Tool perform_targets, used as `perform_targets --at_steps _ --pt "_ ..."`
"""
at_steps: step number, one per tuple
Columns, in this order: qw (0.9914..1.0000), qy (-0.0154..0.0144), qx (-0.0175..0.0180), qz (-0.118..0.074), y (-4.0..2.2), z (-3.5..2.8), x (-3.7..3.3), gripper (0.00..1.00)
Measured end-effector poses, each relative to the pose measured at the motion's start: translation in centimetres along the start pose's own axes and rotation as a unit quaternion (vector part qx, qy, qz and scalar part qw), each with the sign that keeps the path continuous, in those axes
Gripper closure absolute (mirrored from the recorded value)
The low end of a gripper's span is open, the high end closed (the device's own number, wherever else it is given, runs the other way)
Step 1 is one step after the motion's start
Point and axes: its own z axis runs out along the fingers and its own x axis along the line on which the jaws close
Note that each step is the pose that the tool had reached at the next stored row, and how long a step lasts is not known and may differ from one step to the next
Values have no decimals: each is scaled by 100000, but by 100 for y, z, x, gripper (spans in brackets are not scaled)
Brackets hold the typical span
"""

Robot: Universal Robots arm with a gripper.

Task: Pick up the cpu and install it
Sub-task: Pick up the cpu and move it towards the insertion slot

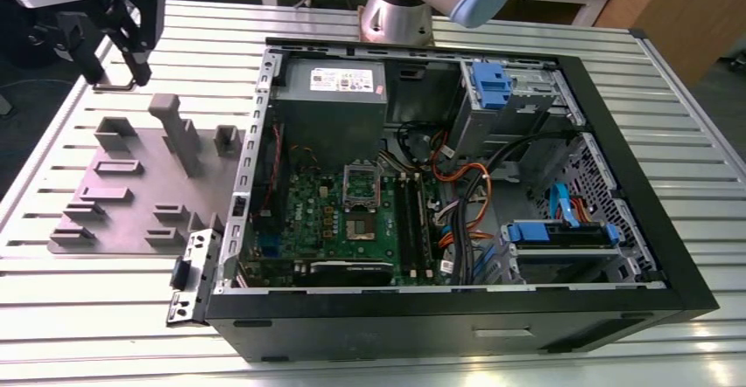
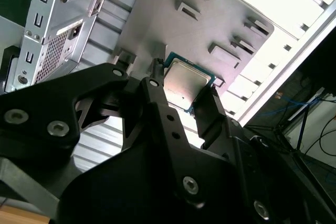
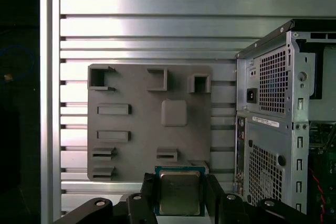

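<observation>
The cpu (image 3: 179, 191) is a small square chip with a silvery metal top and a green rim. My gripper (image 3: 180, 196) is shut on it, one black finger (image 3: 148, 192) on each side. In the second wrist view the cpu (image 2: 186, 80) sits between the same fingers of the gripper (image 2: 184, 98), held above the grey fixture plate (image 2: 157, 30). In the exterior view the gripper (image 1: 111, 65) hangs at the far left, above the table behind the plate (image 1: 140, 186). The green motherboard (image 1: 349, 221) lies inside the open computer case (image 1: 466, 317), with its silver socket frame (image 1: 362, 186) near the middle.
The fixture plate (image 3: 142, 124) carries several raised blocks and posts. The case's rear panel (image 3: 268, 129) stands beside the plate. Inside the case are a grey power supply (image 1: 332, 81), blue drive brackets (image 1: 560, 234) and cable bundles (image 1: 466, 195). The arm's base (image 1: 397, 11) stands behind the case.
</observation>
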Motion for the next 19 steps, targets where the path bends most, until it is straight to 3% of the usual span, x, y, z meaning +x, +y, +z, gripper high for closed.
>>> perform_targets --at_steps 8,19 --pt "100000 3 5 13 -45 3 -47 53" --pt "100000 5 4 10 -45 4 -199 53"
